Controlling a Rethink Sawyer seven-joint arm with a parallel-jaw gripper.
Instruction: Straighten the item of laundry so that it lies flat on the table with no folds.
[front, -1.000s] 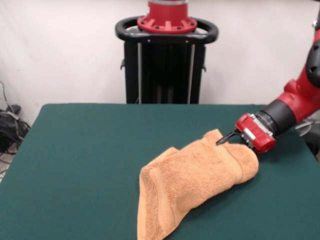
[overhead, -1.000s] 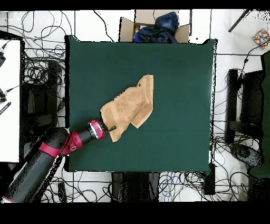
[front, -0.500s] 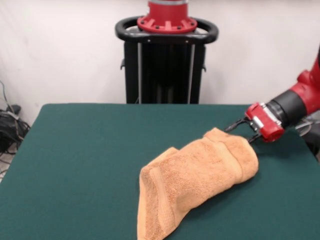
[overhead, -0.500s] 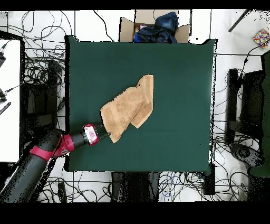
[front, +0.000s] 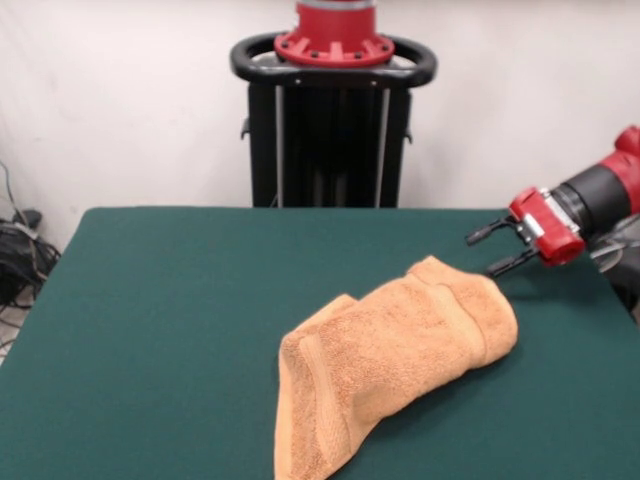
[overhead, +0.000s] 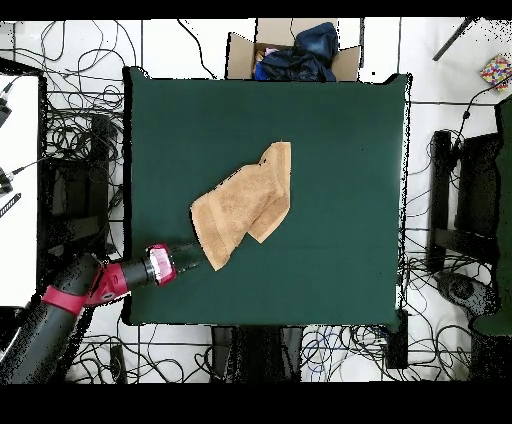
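Observation:
The orange-tan towel (front: 385, 355) lies folded and bunched on the dark green table (front: 160, 320), running from the front centre toward the right. In the overhead view the towel (overhead: 243, 203) sits mid-table as a folded diagonal shape. My gripper (front: 490, 250) is open and empty, hovering just right of and above the towel's far right corner, apart from it. In the overhead view the gripper (overhead: 190, 257) is beside the towel's lower left corner, with the red wrist behind it.
The robot pedestal (front: 332, 110) stands behind the table's far edge. A cardboard box with dark clothes (overhead: 292, 52) sits beyond the table's top edge in the overhead view. Cables cover the floor around the table. The table's right edge (front: 615, 300) is close to the gripper.
The gripper drew back to the right and upward away from the towel. The towel corner settled and stayed in place.

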